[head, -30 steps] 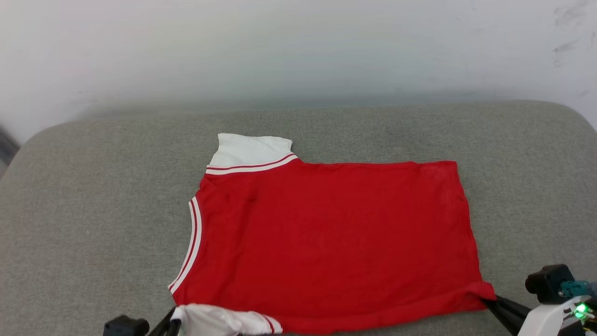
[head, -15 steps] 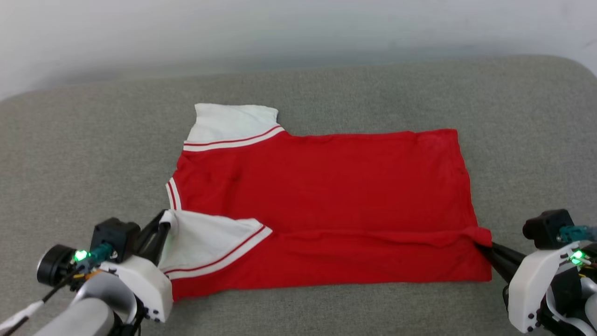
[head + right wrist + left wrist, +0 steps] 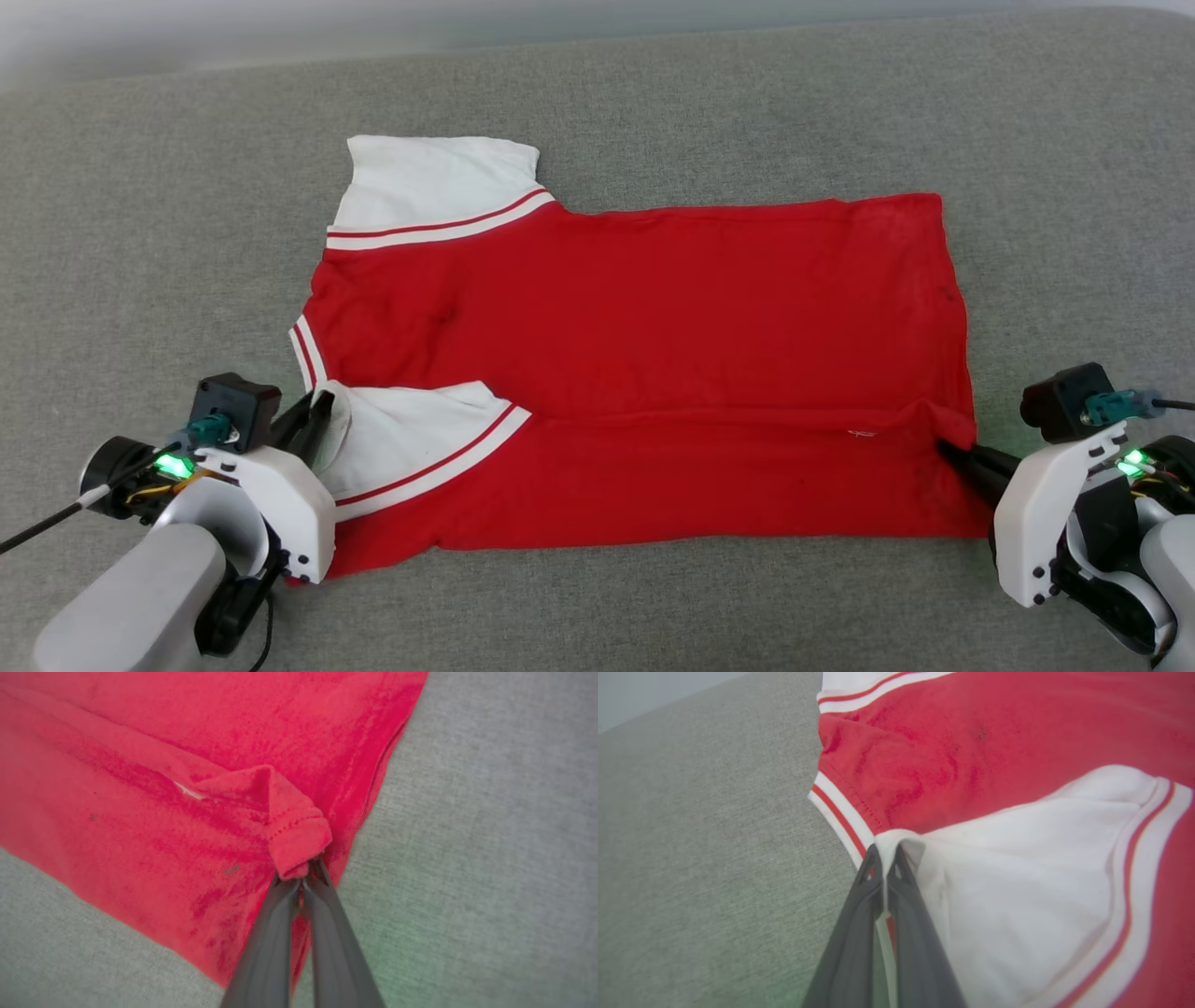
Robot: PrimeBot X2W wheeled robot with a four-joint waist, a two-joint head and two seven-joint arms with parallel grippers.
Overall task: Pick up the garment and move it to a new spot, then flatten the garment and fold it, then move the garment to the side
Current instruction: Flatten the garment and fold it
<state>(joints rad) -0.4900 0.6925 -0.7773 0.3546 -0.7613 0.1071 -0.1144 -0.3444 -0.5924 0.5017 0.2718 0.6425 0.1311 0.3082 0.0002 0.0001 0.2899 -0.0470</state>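
Red garment [image 3: 653,308] folded, underlayer hidden — left gripper [image 3: 320,417] and right gripper [image 3: 947,449] clamp its corners

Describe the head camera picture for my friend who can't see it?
A red shirt with white sleeves lies on a grey cushion, its near edge folded over. The left end effector pinches one white sleeve, the right end effector the red hem corner.

— Where does the garment [image 3: 653,308] lie?
— Spread on the grey fabric surface [image 3: 140,233], red face up, its near edge doubled over onto itself.
— And the tools?
— The left tool [image 3: 317,413] pinches the near white sleeve [image 3: 411,439]; the right tool [image 3: 948,448] pinches the folded-over hem corner [image 3: 945,420].
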